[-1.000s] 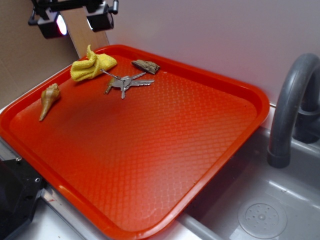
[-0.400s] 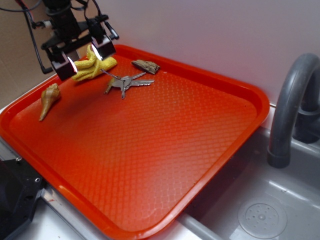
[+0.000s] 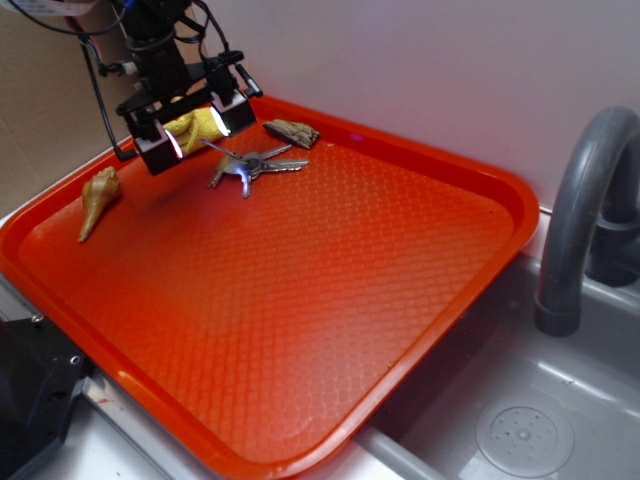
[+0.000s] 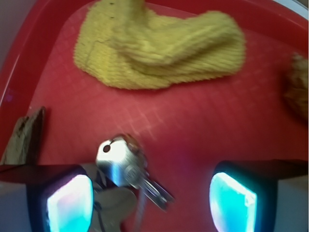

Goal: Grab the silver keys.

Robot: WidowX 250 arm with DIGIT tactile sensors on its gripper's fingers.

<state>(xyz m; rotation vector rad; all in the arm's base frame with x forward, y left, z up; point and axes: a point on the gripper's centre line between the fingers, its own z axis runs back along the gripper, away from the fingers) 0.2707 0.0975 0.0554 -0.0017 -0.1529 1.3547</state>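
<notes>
The silver keys (image 3: 252, 166) lie fanned out on the far left part of the red tray (image 3: 330, 290). In the wrist view the keys (image 4: 126, 166) sit on the tray floor between the two glowing pads, closer to the left one. My gripper (image 3: 192, 127) hangs open just above and left of the keys, in front of the yellow cloth (image 3: 195, 128). Seen from the wrist, the gripper (image 4: 152, 200) holds nothing and its jaws stand wide apart.
A yellow knitted cloth (image 4: 159, 46) lies beyond the keys. A brown bark-like chip (image 3: 292, 132) rests near the tray's far rim. A tan spiral seashell (image 3: 98, 198) lies at the left. A grey faucet (image 3: 580, 215) and sink (image 3: 520, 420) stand to the right.
The gripper has come down and moved right, from above the tray's far left corner to just over the keys. The keys, cloth, chip and shell have not moved.
</notes>
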